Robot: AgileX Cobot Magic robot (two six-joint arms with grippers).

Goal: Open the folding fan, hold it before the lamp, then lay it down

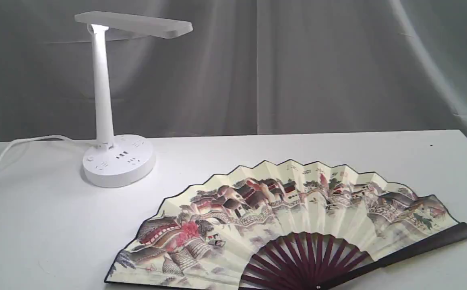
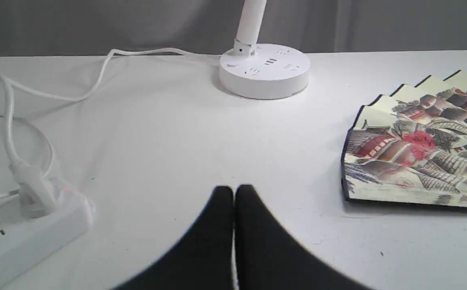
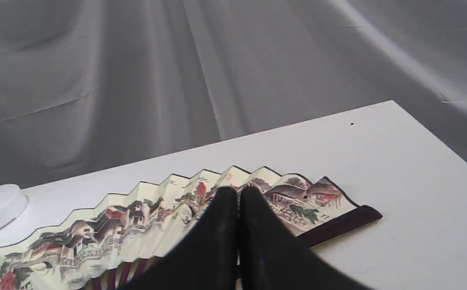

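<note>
The folding fan (image 1: 298,225) lies fully spread on the white table (image 1: 257,153), its painted cream leaf face up and its maroon ribs toward the front edge. The white lamp (image 1: 104,108) stands at the back left, its flat head jutting right above the table. No gripper shows in the exterior view. In the left wrist view my left gripper (image 2: 234,191) is shut and holds nothing, hovering over bare table left of the fan (image 2: 418,149), with the lamp's base (image 2: 264,72) beyond. My right gripper (image 3: 238,193) is shut with nothing in it, above the fan (image 3: 137,225).
The lamp's white cord (image 2: 56,96) snakes across the table's left part to a white power strip (image 2: 24,233) with a plug in it. A grey curtain (image 1: 298,60) hangs behind the table. The table's right edge (image 3: 439,141) runs well to the right of the fan's maroon guard (image 3: 342,223).
</note>
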